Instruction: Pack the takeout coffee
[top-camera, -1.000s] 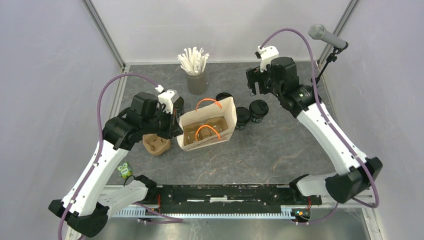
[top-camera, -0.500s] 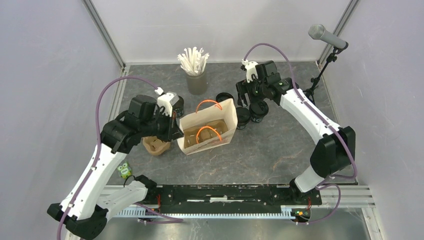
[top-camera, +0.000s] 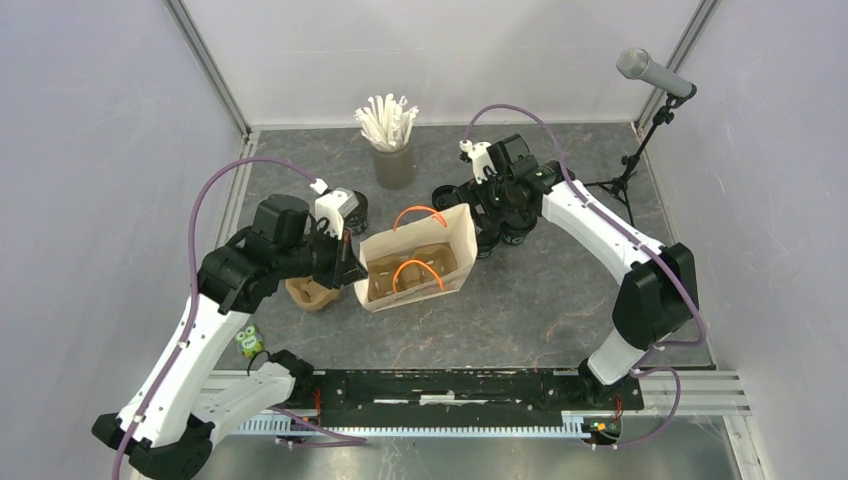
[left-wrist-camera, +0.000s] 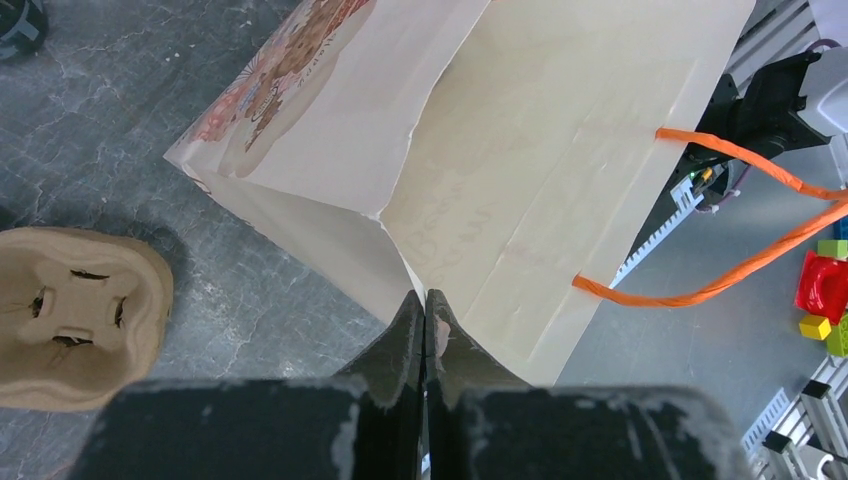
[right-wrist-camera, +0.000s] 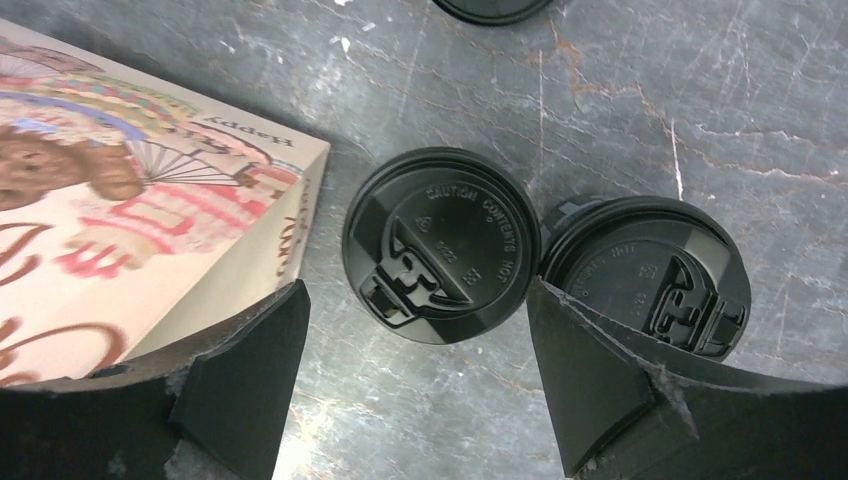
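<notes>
Two lidded black takeout coffee cups (right-wrist-camera: 440, 245) (right-wrist-camera: 645, 275) stand side by side just right of the paper bag (top-camera: 440, 235). My right gripper (right-wrist-camera: 413, 298) hovers open over the nearer cup (top-camera: 487, 240); one finger is by the bag (right-wrist-camera: 130, 200), the other overlaps the second cup's (top-camera: 516, 232) lid. A third cup (top-camera: 447, 194) stands behind the bag and another (top-camera: 352, 206) by my left arm. My left gripper (left-wrist-camera: 425, 300) is shut on the bag's (left-wrist-camera: 520, 150) left edge fold and holds it open. A brown carrier (top-camera: 405, 265) lies inside.
A loose pulp cup carrier (top-camera: 312, 292) (left-wrist-camera: 75, 315) lies left of the bag. A grey cup of white straws (top-camera: 392, 150) stands at the back. A microphone on a stand (top-camera: 655, 72) is at the back right. A small green toy (top-camera: 249, 340) sits by the left arm's base.
My right arm swung from the back right, leftward and down, to just above the two cups beside the bag. The left gripper kept its hold on the bag's edge.
</notes>
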